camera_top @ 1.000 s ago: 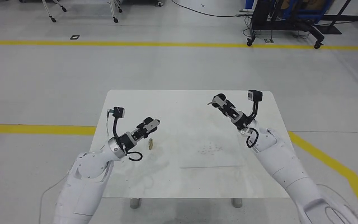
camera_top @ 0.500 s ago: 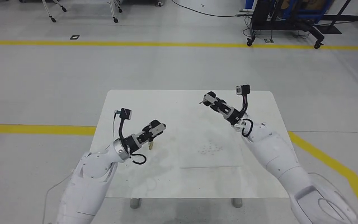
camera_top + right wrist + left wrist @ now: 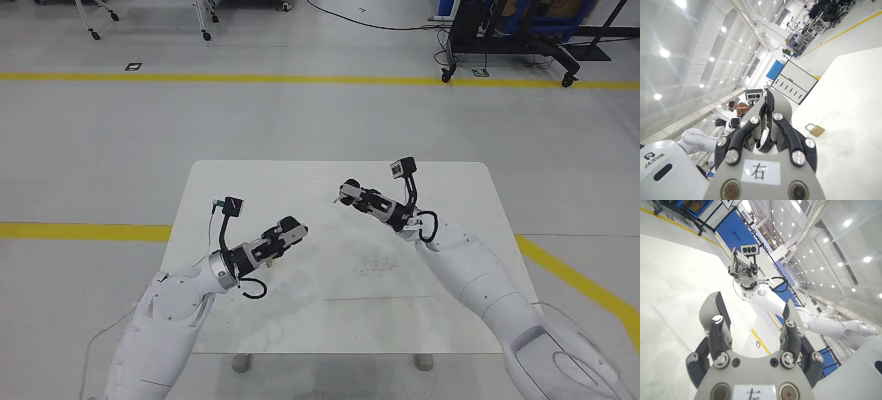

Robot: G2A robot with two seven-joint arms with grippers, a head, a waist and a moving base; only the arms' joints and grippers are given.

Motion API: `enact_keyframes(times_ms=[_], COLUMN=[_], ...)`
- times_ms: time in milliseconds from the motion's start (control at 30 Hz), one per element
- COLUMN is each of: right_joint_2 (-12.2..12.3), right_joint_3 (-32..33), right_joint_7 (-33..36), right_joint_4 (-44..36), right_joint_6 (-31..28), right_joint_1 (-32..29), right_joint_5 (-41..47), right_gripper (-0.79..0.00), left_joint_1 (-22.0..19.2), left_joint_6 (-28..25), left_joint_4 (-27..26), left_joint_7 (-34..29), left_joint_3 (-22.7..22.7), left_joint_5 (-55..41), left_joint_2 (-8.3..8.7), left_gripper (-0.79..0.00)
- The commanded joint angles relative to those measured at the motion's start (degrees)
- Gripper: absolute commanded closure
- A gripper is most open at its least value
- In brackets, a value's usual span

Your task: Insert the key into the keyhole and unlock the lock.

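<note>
The lock (image 3: pixel 814 130) lies flat on the table (image 3: pixel 400 300), shackle closed. At 12 o'clock of table centre, the right gripper (image 3: pixel 347 191) is clamped on a thin piece, likely the key (image 3: pixel 334 200), ready for handover. At 10 o'clock, the left gripper (image 3: pixel 296 227) is spread wide and empty, presumably to take the key.

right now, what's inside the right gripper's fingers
The right gripper has its fingers shut on what looks like the key: a black-and-white part shows between them. The thin blade pokes out past the fingertips.
</note>
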Motion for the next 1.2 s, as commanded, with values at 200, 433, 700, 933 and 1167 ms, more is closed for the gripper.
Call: enact_keyframes(times_ms=[200, 433, 700, 933, 1167], right_joint_2=[-1.96, -4.09, -5.82, -6.60, -7.07], right_joint_3=[-1.59, -2.71, -3.39, -3.26, -2.63], right_joint_7=[7.11, 12.87, 14.01, 14.04, 13.96], right_joint_4=[0.86, 1.72, 4.53, 5.81, 6.09], right_joint_6=[3.06, 5.83, 6.67, 6.71, 6.63], right_joint_1=[0.57, 0.59, 1.09, 1.20, 1.10], right_joint_5=[4.84, 10.74, 10.33, 8.38, 7.05], right_gripper=[0.000, 0.000, 0.000, 0.000, 0.000], left_joint_1=[0.47, 0.64, 1.16, 1.17, 1.14], left_joint_6=[0.43, 1.82, 5.24, 7.53, 8.19], left_joint_4=[-0.68, -1.10, -1.47, -1.61, -1.57], left_joint_7=[2.37, 4.26, 7.95, 9.49, 9.93], left_joint_3=[1.52, 2.36, 3.05, 3.52, 3.78], left_joint_5=[2.63, 4.67, 6.85, 7.30, 7.77], left_joint_2=[-0.02, 0.00, -0.07, -0.12, -0.08], left_gripper=[-0.360, -0.280, -0.222, -0.215, -0.145])
